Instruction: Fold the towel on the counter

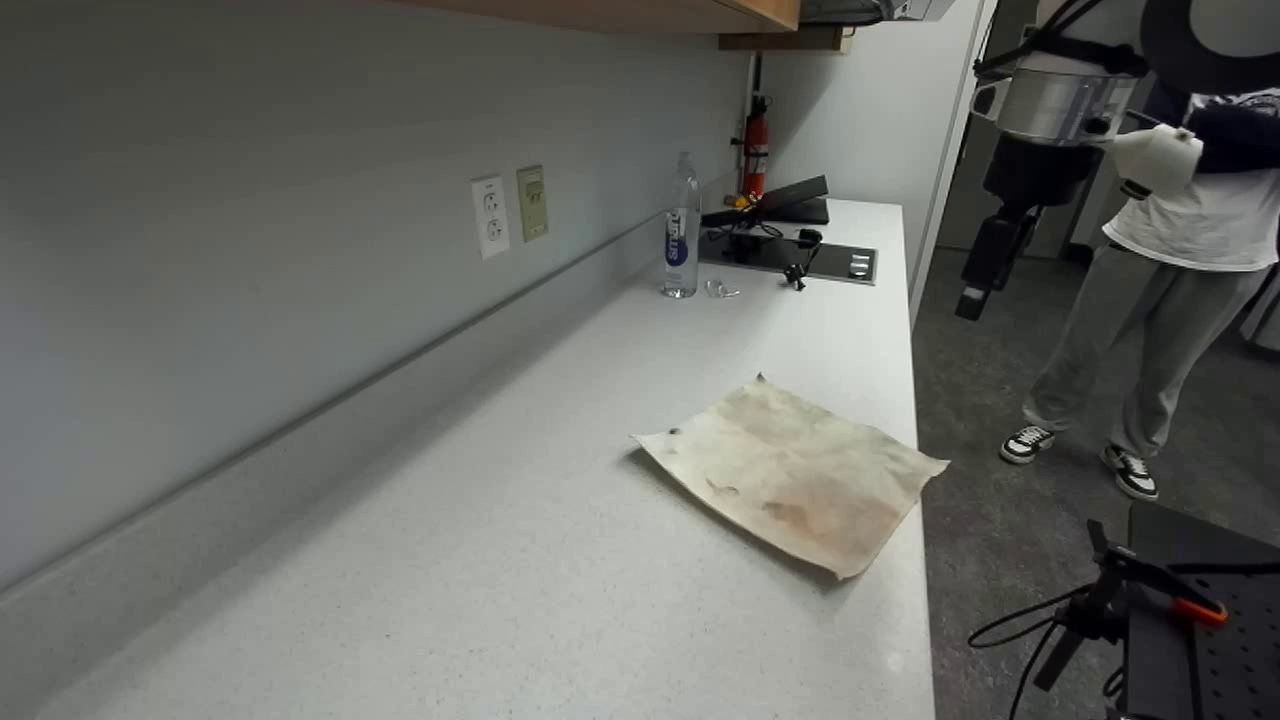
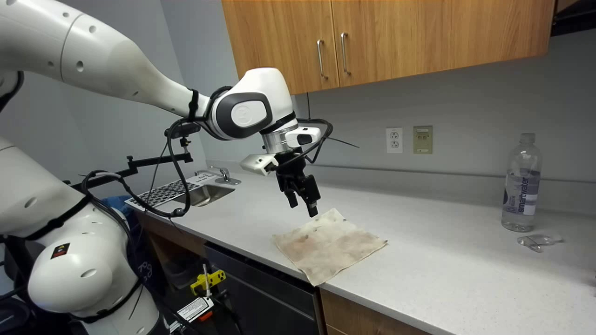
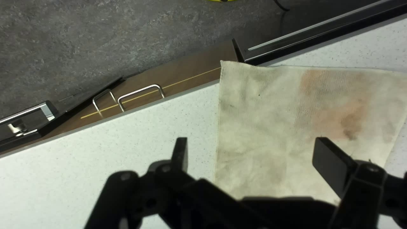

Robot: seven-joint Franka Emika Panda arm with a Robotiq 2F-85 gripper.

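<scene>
From the wrist view the end effector (image 3: 251, 144) has its fingers (image 3: 332, 162) way apart, with the towel (image 3: 270, 117) spread out on the table (image 2: 442, 265) below it. Cooktop (image 1: 832, 262) only turns up in an exterior view, sink (image 2: 210, 195) too, both well off from the end effector

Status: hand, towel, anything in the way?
Hand open, raised, holding nothing. Towel unfolded, one corner overhanging front edge of counter. Smartwater bottle stands well apart, likely no obstacle.
</scene>
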